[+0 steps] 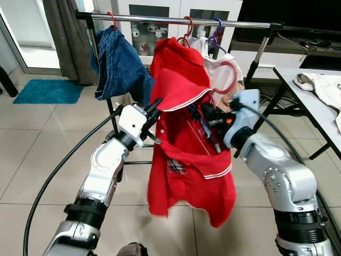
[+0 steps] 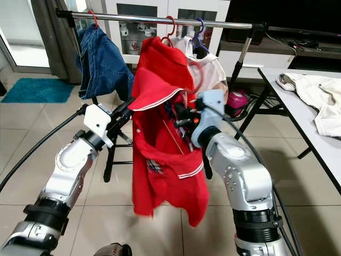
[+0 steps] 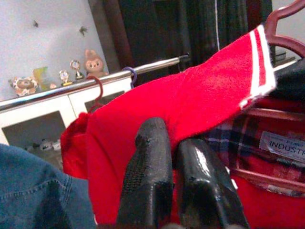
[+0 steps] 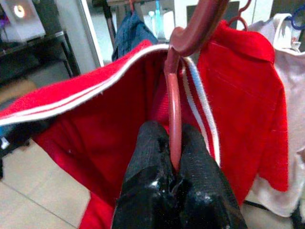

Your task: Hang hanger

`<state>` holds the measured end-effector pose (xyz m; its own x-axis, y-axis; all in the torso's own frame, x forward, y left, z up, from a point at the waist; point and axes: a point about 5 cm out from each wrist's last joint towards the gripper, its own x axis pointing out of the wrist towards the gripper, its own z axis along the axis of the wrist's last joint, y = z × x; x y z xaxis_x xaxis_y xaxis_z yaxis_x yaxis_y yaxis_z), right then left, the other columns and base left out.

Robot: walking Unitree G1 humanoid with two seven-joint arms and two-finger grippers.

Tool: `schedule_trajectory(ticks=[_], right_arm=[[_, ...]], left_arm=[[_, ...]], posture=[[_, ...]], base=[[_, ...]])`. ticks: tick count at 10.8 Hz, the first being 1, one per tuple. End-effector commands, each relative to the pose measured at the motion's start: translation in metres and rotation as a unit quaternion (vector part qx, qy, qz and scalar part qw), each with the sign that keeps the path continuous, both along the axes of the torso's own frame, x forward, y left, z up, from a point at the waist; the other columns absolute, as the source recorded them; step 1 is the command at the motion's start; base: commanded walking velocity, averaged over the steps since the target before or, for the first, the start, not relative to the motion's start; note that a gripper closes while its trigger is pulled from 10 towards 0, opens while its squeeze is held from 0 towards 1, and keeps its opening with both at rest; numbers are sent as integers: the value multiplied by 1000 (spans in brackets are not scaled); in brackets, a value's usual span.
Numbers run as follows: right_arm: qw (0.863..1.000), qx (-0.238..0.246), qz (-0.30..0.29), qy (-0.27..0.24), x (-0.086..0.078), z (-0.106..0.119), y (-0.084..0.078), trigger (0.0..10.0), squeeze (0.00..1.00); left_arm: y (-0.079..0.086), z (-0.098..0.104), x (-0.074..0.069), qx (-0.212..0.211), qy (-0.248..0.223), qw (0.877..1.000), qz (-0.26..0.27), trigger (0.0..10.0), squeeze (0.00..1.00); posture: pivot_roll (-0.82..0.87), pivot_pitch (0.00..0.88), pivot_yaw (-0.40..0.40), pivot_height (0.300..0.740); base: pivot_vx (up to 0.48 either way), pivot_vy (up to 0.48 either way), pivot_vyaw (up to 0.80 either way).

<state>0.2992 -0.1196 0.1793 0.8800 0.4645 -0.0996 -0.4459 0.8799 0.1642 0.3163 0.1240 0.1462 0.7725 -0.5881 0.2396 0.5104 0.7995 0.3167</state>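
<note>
Right wrist view shows the dark red hanger [image 4: 174, 102] pinched between the right gripper [image 4: 175, 157] fingers, inside the red shirt [image 1: 186, 154], just below the rail [image 1: 176, 20]. It looks rigid and light; the shirt is soft and would swing. The left gripper [image 3: 172, 162] seems pressed together against the collar, perhaps nipping cloth.
</note>
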Motion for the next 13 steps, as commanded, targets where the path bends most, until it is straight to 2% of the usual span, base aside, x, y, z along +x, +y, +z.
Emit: schedule_trajectory(ticks=[1, 5, 6, 8, 9, 10, 13], right_arm=[[1000, -17, -16, -16, 2, 4, -6, 10000, 0], [993, -104, -49, 24, 4, -15, -18, 10000, 0], [993, -106, -49, 23, 4, -15, -19, 10000, 0], [995, -39, -81, -35, 13, 8, -19, 10000, 0], [996, -27, -80, -44, 13, 13, -18, 10000, 0], [996, -21, -69, -54, 13, 17, -15, 10000, 0], [996, -16, -64, -59, 12, 17, -12, 10000, 0]], left_arm=[[2, 7, 0, -5, -12, 1000, 5, 0, 0], [4, 8, -1, -3, -16, 1000, 12, 0, 0], [4, 6, -1, 2, -13, 1000, 13, 0, 0], [9, -21, -3, 83, 46, 995, 25, 0, 0], [11, -28, -3, 107, 61, 992, 29, 0, 0], [18, -46, -6, 158, 109, 981, 37, 0, 0], [16, -63, -11, 190, 164, 968, 19, 0, 0]], posture=[[-81, 0, -38, 740], [-82, 0, -43, 740], [-82, 0, -43, 740], [-65, 0, -51, 740], [-60, 0, -53, 740], [-58, 0, -55, 740], [-67, 0, -51, 740]], base=[[0, 0, 0], [0, 0, 0], [0, 0, 0], [0, 0, 0], [0, 0, 0], [0, 0, 0], [0, 0, 0]])
